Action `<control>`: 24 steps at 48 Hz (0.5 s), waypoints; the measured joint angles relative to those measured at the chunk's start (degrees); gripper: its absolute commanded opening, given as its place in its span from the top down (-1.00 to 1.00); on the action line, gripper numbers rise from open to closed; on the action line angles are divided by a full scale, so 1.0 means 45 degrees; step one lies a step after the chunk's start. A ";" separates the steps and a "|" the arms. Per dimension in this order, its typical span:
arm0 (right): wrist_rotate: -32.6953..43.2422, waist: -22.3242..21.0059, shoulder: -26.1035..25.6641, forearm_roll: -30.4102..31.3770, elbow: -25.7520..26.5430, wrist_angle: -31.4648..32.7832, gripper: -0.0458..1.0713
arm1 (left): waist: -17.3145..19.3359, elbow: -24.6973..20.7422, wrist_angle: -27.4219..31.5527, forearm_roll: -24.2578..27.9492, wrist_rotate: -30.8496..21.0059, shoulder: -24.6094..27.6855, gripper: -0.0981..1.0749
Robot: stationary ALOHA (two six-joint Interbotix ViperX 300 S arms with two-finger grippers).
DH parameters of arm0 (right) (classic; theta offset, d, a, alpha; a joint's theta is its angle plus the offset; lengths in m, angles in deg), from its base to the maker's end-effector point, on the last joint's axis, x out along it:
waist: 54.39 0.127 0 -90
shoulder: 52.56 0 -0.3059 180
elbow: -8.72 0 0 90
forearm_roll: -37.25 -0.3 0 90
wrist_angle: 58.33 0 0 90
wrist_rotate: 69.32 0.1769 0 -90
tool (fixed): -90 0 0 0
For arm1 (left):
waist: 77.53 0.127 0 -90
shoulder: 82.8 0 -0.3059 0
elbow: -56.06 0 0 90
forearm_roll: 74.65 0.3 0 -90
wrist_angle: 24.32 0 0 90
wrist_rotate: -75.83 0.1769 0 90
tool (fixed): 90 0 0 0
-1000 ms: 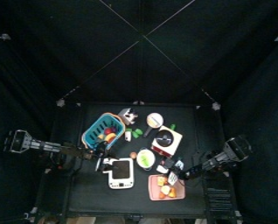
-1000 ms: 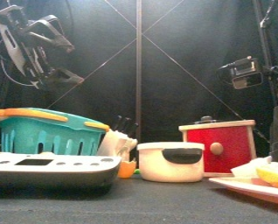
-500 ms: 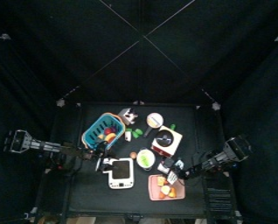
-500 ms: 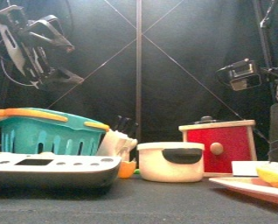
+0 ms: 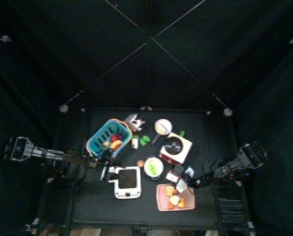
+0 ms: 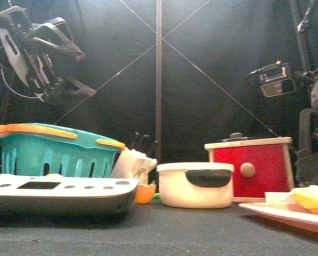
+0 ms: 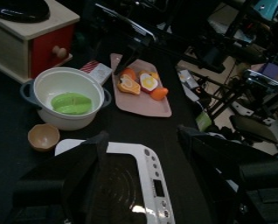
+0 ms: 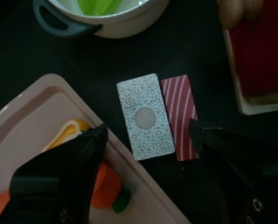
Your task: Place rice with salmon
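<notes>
A pink tray (image 7: 145, 103) holds a salmon-topped rice piece (image 7: 129, 83), a yellow-topped piece (image 7: 149, 81) and a small orange piece. The tray also shows in the top view (image 5: 176, 198), the front view (image 6: 285, 214) and the right wrist view (image 8: 37, 109). My right gripper (image 8: 148, 131) is open and empty, above a speckled packet (image 8: 145, 131) and a red striped packet (image 8: 181, 118) beside the tray. My left gripper (image 7: 142, 140) is open and empty above the white scale (image 7: 124, 175).
A white pot (image 7: 69, 98) with green contents stands to the left of the tray and the red box (image 7: 24, 39). A small brown cup (image 7: 44, 136) sits next to the scale. A teal basket (image 5: 110, 136) and a bowl (image 5: 164, 125) stand further back.
My right arm has stayed by the tray at the table's right front. The left arm and the objects, except a packet by the tray, have not moved.
</notes>
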 measured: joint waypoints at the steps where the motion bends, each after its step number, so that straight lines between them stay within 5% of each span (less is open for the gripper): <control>1: 0.0000 0.0000 -0.0020 0.0000 0.0000 0.0000 -0.90 | 0.0000 -0.0020 0.0000 0.0000 0.0000 0.0000 -0.82; 24: -0.0020 0.0000 -0.0059 0.0215 0.0332 -0.0059 -0.90 | -0.0020 -0.0039 0.0098 -0.0176 -0.0020 -0.0020 -0.82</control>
